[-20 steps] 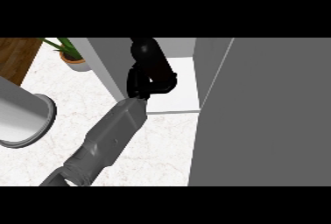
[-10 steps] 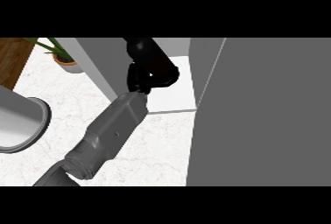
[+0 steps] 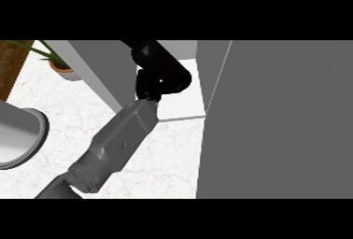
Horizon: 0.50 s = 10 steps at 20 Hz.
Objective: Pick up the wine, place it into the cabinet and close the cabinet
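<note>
Since the task wants the wine inside the cabinet, the dark glass wine bottle (image 3: 146, 50) is held well forward, over the pale cabinet shelf (image 3: 185, 103) and between the two grey panels that frame the opening. Only its upper part shows as a dark rounded shape with a reddish edge at the top of the view; where its base sits, and whether it touches the shelf, cannot be made out. The left robot hand (image 3: 167, 80) is curled tightly round the bottle's lower part, fingers wrapped in, and it hides that part of the glass. Its grey forearm (image 3: 118, 142) slants up from the lower left, which looks like the reach needed to get past the door.

That tall grey cabinet door (image 3: 276, 116) stands open at the right and fills that side of the view; by my judgement it is left wide so the bottle can go in, and it is not yet closed. A grey cabinet side panel (image 3: 103, 65) bounds the opening on the left. Nothing else shows on the shelf.

Further out lie the white marbled table (image 3: 169, 158), a grey-white round vessel (image 3: 17, 135) whose contents are hidden, and a small terracotta pot holding a green plant (image 3: 60, 66). The right robot hand is out of sight.
</note>
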### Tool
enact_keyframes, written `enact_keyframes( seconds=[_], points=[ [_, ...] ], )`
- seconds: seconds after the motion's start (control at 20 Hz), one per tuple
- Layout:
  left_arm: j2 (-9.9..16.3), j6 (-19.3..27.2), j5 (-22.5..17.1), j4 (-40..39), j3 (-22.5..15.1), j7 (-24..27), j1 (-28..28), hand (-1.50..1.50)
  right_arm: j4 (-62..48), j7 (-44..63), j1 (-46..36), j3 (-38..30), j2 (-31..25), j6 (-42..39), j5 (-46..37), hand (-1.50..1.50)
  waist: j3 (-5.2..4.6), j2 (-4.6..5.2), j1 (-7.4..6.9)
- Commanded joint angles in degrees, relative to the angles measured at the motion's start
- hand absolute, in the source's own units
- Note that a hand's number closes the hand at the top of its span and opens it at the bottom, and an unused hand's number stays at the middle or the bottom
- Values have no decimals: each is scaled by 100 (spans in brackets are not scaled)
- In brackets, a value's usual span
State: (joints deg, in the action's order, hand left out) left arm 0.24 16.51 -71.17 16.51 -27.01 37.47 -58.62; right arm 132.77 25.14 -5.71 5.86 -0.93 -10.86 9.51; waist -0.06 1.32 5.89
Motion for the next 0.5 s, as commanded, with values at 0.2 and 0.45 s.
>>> enact_keyframes(
  seconds=[0.2, 0.45],
  points=[
    [-24, 177, -325, 373, -611, 46, 379, 150, -35, 94, -194, -39, -65, -53, 165, -150, -5, 45, 205],
    [-24, 416, -741, 660, -724, 286, 373, 150, -262, -148, -79, -20, -56, -181, 170, -150, -2, 61, 255]
  ],
)
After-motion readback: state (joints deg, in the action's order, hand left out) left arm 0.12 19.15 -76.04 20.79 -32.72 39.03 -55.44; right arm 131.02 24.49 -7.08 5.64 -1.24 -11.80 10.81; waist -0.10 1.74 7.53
